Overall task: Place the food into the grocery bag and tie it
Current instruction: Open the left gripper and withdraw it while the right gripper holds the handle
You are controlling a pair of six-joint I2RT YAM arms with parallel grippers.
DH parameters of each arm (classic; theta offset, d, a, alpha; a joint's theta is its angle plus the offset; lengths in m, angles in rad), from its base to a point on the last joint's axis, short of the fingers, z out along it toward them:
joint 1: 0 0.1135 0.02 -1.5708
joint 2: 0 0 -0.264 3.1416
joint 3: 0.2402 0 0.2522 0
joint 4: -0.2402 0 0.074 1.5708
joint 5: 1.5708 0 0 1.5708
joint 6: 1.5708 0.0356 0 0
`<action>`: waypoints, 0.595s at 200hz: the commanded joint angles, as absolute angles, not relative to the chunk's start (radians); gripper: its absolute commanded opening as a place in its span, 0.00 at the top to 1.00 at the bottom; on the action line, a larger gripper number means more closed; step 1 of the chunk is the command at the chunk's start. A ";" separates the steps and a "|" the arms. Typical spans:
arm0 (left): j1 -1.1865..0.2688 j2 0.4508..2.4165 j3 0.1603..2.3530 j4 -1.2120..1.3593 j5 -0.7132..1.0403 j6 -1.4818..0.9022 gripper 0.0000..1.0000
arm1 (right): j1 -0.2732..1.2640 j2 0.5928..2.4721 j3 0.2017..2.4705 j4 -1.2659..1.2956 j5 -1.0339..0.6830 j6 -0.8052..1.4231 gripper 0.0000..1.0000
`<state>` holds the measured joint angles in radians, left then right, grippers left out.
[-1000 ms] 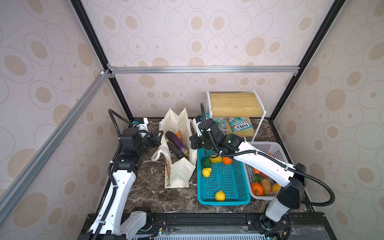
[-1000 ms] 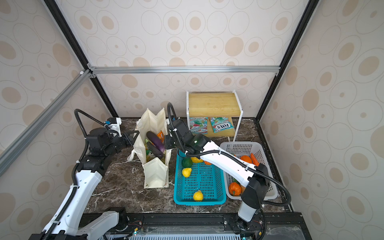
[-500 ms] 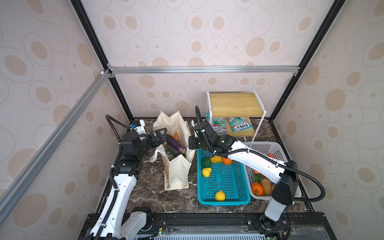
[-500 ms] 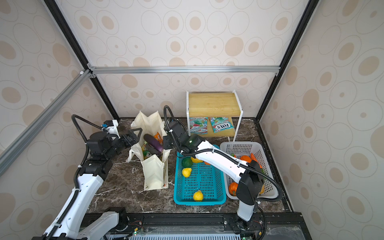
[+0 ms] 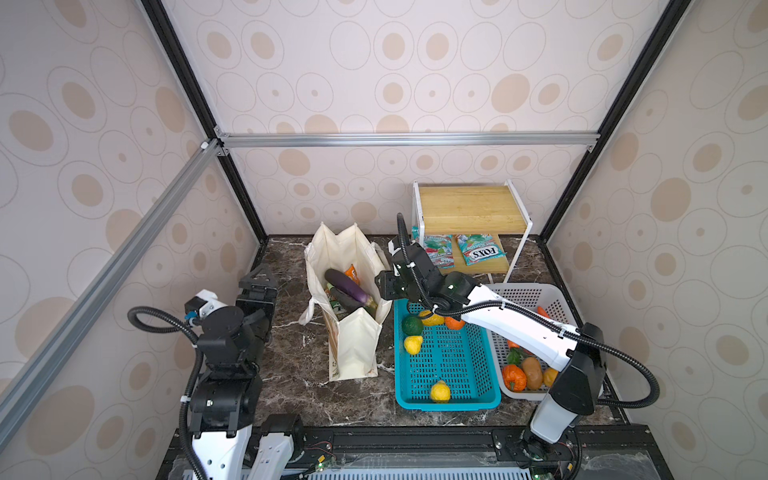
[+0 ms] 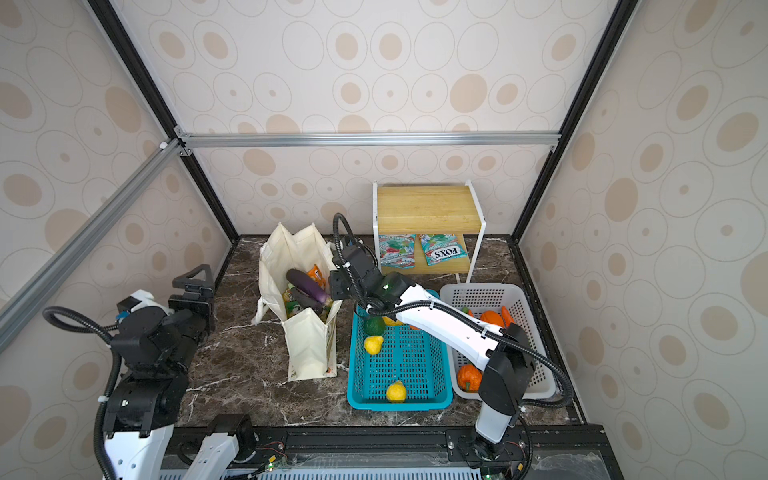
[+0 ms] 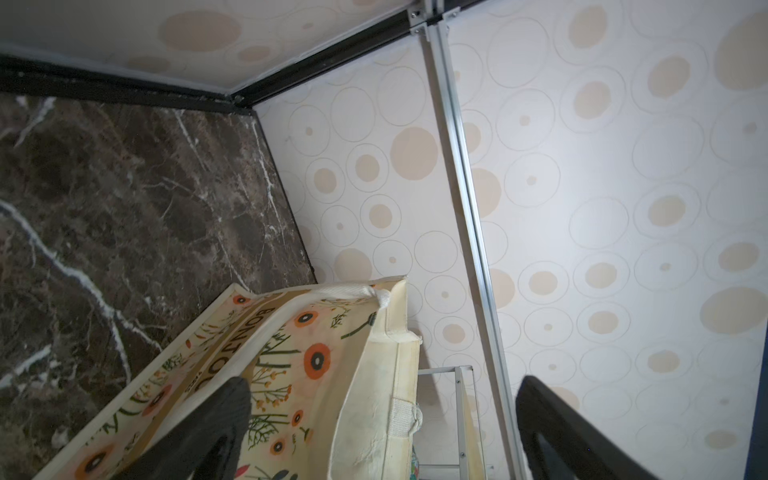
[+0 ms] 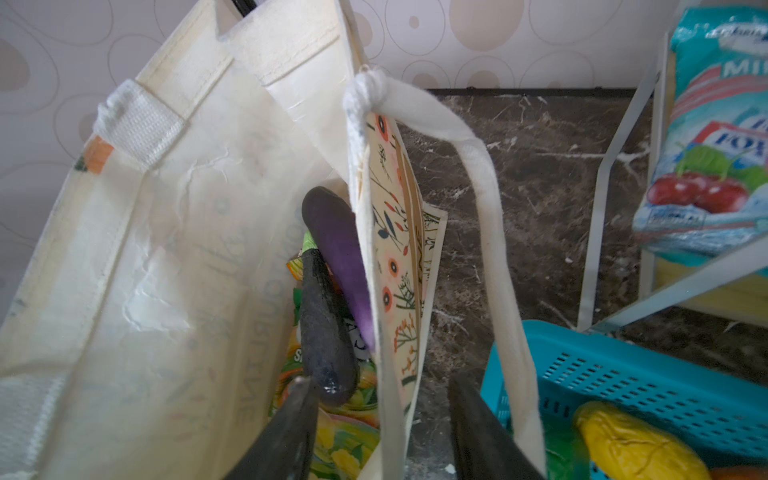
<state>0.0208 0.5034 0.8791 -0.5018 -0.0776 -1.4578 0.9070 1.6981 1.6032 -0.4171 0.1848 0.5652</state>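
1. The right jaws are part way open and hold nothing. The thin side wall of the big cream cloth grocery bag with flowers on it stands between the two fingers. It does not look squeezed.
2. The bag's white rope handle hangs just beside one finger. Two dark purple eggplants lie inside the bag near the other finger, on top of a shiny snack packet.
3. The left jaws are wide open and empty. They point toward the back wall, past the flowery side of the bag but do not touch it.
4. The bag stands up on the dark marble worktop with its mouth open. It is just beside the teal plastic basket.
5. Yellow lumpy fruits lie in that basket, and the bag is not yet tied. So I think the packing is only partly done.
6. The step now looks like getting the right jaws clear of the bag.
   - They should open a bit more and go straight up, so the wall is not dragged along.
   - They should keep away from the handle loop, because a caught handle could tip the bag over.
   - The left jaws could hold the bag's rim to keep it steady and open.
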 commanded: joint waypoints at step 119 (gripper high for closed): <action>0.015 0.532 0.518 -0.114 0.295 -1.805 0.16 | 0.907 1.314 1.260 -0.285 0.466 0.692 0.11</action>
<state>0.0189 0.5121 0.4992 -0.2531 0.2264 -1.7828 0.9070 1.3518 1.3197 -0.2687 0.3252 0.6125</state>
